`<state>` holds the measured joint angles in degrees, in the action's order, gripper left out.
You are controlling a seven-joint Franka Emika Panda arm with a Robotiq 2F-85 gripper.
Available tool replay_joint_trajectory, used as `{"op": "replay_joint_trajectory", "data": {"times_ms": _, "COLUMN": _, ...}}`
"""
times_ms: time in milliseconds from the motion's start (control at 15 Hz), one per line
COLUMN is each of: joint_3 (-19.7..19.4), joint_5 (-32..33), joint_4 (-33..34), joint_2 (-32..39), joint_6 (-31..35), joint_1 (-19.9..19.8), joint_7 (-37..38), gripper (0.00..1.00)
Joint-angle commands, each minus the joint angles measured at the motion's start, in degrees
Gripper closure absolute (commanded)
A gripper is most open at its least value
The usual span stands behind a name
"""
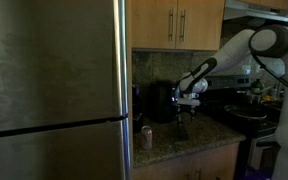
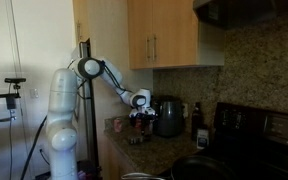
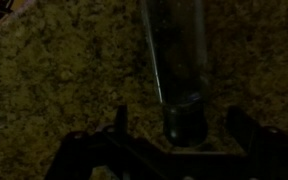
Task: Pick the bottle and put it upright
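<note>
On the speckled granite table (image 3: 54, 70), a clear plastic bottle (image 3: 179, 50) lies flat, long axis running twelve to six o'clock, cap end between the spread black pincer (image 3: 177, 125).

The arm (image 2: 106, 77) consists of rounded white link housings with dark grey caps at the joints. The base column (image 2: 62, 115) is white and cylindrical. A thin black cable (image 1: 279, 78) runs beside the upper link. The gripper (image 1: 184, 113) is black, with two dark, flat fingers (image 3: 120, 128).
</note>
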<state>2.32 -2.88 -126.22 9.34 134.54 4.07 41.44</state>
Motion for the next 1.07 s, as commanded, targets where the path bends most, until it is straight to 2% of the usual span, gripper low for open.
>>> {"op": "replay_joint_trajectory", "data": {"times_ms": 0, "joint_3": -0.71, "joint_5": 0.81, "joint_4": 1.85, "joint_2": 3.96, "joint_6": 0.72, "joint_1": 0.52, "joint_7": -2.27, "gripper": 0.00}}
{"op": "replay_joint_trajectory", "data": {"times_ms": 400, "joint_3": -1.11, "joint_5": 3.11, "joint_4": 0.21, "joint_2": 7.32, "joint_6": 5.74, "joint_1": 2.43, "joint_7": -2.34, "gripper": 0.00}}
{"op": "replay_joint_trajectory", "data": {"times_ms": 733, "joint_3": -4.25, "joint_5": 10.66, "joint_4": -1.17, "joint_2": 9.59, "joint_6": 13.35, "joint_1": 5.07, "joint_7": 2.23, "gripper": 0.00}}
{"op": "replay_joint_trajectory", "data": {"times_ms": 800, "joint_3": -4.71, "joint_5": 11.26, "joint_4": -1.39, "joint_2": 9.94, "joint_6": 14.37, "joint_1": 5.41, "joint_7": 2.87, "gripper": 0.25}}
{"op": "replay_joint_trajectory", "data": {"times_ms": 867, "joint_3": -5.27, "joint_5": 12.05, "joint_4": -1.74, "joint_2": 10.18, "joint_6": 15.46, "joint_1": 5.91, "joint_7": 3.81, "gripper": 0.26}}
{"op": "replay_joint_trajectory", "data": {"times_ms": 1000, "joint_3": -5.56, "joint_5": 12.48, "joint_4": -2.60, "joint_2": 9.43, "joint_6": 17.25, "joint_1": 6.66, "joint_7": 4.63, "gripper": 0.40}}
